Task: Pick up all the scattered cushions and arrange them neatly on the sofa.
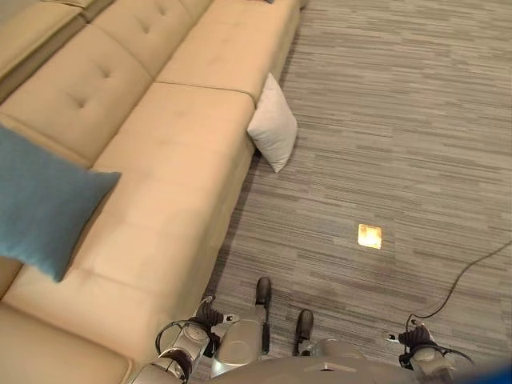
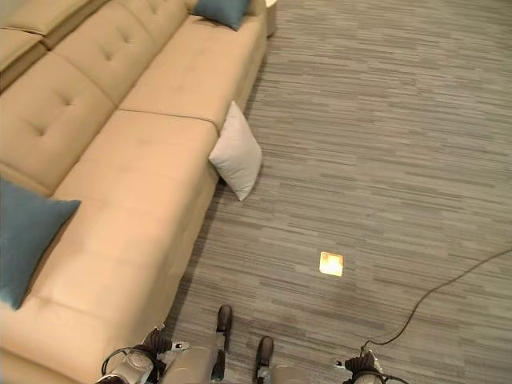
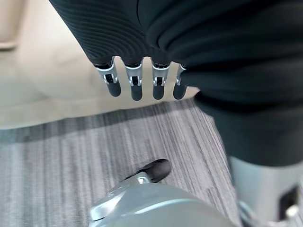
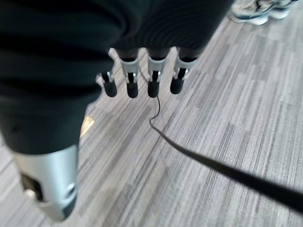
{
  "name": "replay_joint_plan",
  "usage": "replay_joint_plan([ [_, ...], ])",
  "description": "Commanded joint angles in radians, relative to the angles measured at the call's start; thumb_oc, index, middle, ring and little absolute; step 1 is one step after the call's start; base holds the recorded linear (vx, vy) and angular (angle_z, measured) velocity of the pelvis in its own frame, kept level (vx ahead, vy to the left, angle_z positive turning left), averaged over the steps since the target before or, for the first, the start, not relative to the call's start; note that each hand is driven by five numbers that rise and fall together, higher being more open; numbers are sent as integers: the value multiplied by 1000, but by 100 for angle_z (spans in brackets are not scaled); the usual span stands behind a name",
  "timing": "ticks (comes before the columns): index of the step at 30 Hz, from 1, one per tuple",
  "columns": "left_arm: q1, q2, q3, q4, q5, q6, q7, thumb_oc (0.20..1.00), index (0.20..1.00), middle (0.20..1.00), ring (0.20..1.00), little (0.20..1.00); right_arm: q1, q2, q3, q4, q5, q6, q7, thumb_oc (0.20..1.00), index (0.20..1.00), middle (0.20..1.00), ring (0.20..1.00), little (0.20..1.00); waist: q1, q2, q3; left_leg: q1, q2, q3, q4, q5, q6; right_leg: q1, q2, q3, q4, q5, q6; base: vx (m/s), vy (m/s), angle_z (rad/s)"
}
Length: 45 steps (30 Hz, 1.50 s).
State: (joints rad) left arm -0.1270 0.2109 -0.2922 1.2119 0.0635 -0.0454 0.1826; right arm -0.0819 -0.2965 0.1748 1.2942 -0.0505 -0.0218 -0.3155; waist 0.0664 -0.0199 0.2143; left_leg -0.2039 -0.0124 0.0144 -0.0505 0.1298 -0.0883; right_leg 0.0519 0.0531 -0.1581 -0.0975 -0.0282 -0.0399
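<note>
Beige tufted sofa (image 1: 160, 160) runs along the grey striped carpet floor (image 1: 384, 120); its far end and backrest are cut off at the frame edges.

White cushion (image 1: 274, 124) is off the sofa, standing on one corner on the floor and leaning against the sofa's front edge, near the seam between two seat pads. Whether its back face touches the sofa all along can't be told.

Blue cushion (image 1: 40, 204) lies on the sofa seat toward the robot's end, tilted up against the backrest, one corner pointing out over the seat; its other side is cropped by the frame. Second blue cushion (image 2: 220, 11) sits at the sofa's far end, only its lower part in frame.

Small bright square patch (image 1: 370, 236) on the floor, well apart from the sofa front; can't make out what it is.

Left hand (image 3: 137, 85) hangs beside the sofa front, above the floor, fingers (image 3: 136, 90) straight and relaxed, hanging down, holding nothing. Thumb hidden.

Right hand (image 4: 142, 82) hangs over the floor on the side away from the sofa, fingers (image 4: 152, 87) straight down, loose, empty. Thumb not made out.

A person's shoes (image 4: 258, 12) show on the floor past the right hand, cut off at the frame edge.
</note>
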Motion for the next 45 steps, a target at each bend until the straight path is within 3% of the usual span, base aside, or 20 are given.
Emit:
replay_joint_plan([
  [1,3,-25,-14,18,20,4,22,1000,1000,1000,1000,1000,4,-29,20,-30,12,0,-15,1000,1000,1000,1000,1000,25,-10,-8,-18,-34,6,150,-111,67,14,-78,2,73,-54,128,170,113,-71],
  [6,1,-1,-2,-3,15,6,25,1000,1000,1000,1000,1000,-9,-29,21,-27,-11,14,2,1000,1000,1000,1000,1000,39,-9,-9,49,-29,39,135,-153,116,-90,-116,5,343,-55,189,136,113,-62],
  [8,-10,13,-3,-21,7,3,33,1000,1000,1000,1000,1000,-29,-38,24,-37,-26,16,4,1000,1000,1000,1000,1000,20,16,16,94,-20,53,129,-173,139,-205,-158,-36,539,20,238,133,148,-28],
  [9,-12,15,-4,-28,4,1,37,1000,1000,1000,1000,1000,-29,-40,22,-41,-27,18,1,1000,1000,1000,1000,1000,18,23,18,113,-21,58,120,-178,140,-223,-181,-64,548,25,238,114,111,-25],
  [12,-19,19,-4,-39,4,-1,40,1000,1000,1000,1000,1000,-31,-46,21,-43,-35,20,3,1000,1000,1000,1000,1000,7,33,19,167,-24,61,92,-203,137,-229,-225,-145,428,7,199,250,-11,-5],
  [15,-29,22,0,-38,4,-8,36,1000,1000,1000,1000,1000,-32,-50,17,-43,-36,24,4,1000,1000,1000,1000,1000,-10,27,24,207,-33,55,93,-241,121,-277,-264,-185,233,82,209,285,-121,-18],
  [18,-30,21,-1,-34,8,-11,40,1000,1000,1000,1000,1000,-13,-32,23,-61,-48,21,0,1000,1000,1000,1000,1000,-26,20,23,234,-38,46,97,-264,113,-270,-257,-164,180,107,217,293,-133,4],
  [22,-15,-9,4,-24,-15,-13,54,1000,1000,1000,1000,1000,26,8,41,-105,-64,5,-24,1000,1000,1000,1000,1000,-48,20,-8,263,-14,36,131,-299,81,-230,-229,-162,163,110,186,268,-189,36],
  [25,-15,-18,0,-22,-29,-15,54,1000,1000,1000,1000,1000,39,19,45,-141,-61,-13,-39,1000,1000,1000,1000,1000,-49,17,1,190,43,57,342,-242,20,-159,-193,-174,139,65,140,244,-333,24],
  [26,-18,-23,-3,-31,-47,-17,57,1000,1000,1000,1000,1000,41,18,44,-152,-55,-16,-48,1000,1000,1000,1000,1000,-38,0,16,115,53,55,474,-186,15,-130,-187,-176,122,49,114,179,-283,11],
  [28,-27,-33,-16,-39,-61,-16,66,1000,1000,1000,1000,1000,47,24,52,-151,-58,-8,-56,1000,1000,1000,1000,1000,-22,-3,35,36,63,62,536,-197,34,-88,-167,-168,104,17,96,258,-234,-9],
  [30,-30,-42,-27,-38,-59,-11,67,1000,1000,1000,1000,1000,49,26,54,-148,-56,-11,-60,1000,1000,1000,1000,1000,-22,-11,29,2,44,69,473,-219,46,-71,-164,-165,84,7,106,311,-102,1],
  [32,-31,-53,-42,-34,-45,-4,71,1000,1000,1000,1000,1000,52,29,67,-146,-53,-10,-76,1000,1000,1000,1000,1000,-7,8,19,-49,11,86,278,-155,56,-33,-124,-150,61,-19,113,314,-26,6],
  [33,-31,-53,-43,-34,-45,-4,71,1000,1000,1000,1000,1000,53,29,67,-146,-53,-10,-76,1000,1000,1000,1000,1000,-6,6,20,-42,9,88,269,-151,56,-30,-126,-148,61,-20,114,259,6,16],
  [35,-24,-51,-41,-36,-47,-6,68,1000,1000,1000,1000,1000,64,33,77,-148,-64,-4,-87,1000,1000,1000,1000,1000,14,25,13,-74,3,105,160,-56,41,15,-85,-132,56,-51,115,315,18,-10],
  [37,-9,-48,-25,-32,-56,-5,71,1000,1000,1000,1000,1000,74,41,83,-152,-77,-4,-82,1000,1000,1000,1000,1000,22,20,-2,-45,-3,95,128,-70,57,26,-75,-113,76,-73,115,265,61,-37],
  [41,20,-38,6,-16,-70,0,71,1000,1000,1000,1000,1000,74,52,94,-149,-109,7,-64,1000,1000,1000,1000,1000,45,1,-36,10,-33,99,143,-122,103,14,-107,-87,247,-99,150,314,147,-72],
  [43,22,-29,16,-27,-81,-1,75,1000,1000,1000,1000,1000,63,49,91,-158,-131,15,-49,1000,1000,1000,1000,1000,27,16,-26,70,-49,98,143,-166,145,-90,-166,-94,496,-15,215,256,230,-41],
  [44,18,-21,16,-30,-88,-4,81,1000,1000,1000,1000,1000,50,49,94,-162,-138,20,-45,1000,1000,1000,1000,1000,12,35,-13,102,-47,92,137,-179,159,-156,-183,-96,631,28,226,145,130,6],
  [45,18,-21,17,-30,-88,-4,81,1000,1000,1000,1000,1000,50,49,94,-162,-138,20,-45,1000,1000,1000,1000,1000,12,34,-13,101,-49,93,137,-179,160,-159,-185,-94,636,26,227,158,118,26],
])
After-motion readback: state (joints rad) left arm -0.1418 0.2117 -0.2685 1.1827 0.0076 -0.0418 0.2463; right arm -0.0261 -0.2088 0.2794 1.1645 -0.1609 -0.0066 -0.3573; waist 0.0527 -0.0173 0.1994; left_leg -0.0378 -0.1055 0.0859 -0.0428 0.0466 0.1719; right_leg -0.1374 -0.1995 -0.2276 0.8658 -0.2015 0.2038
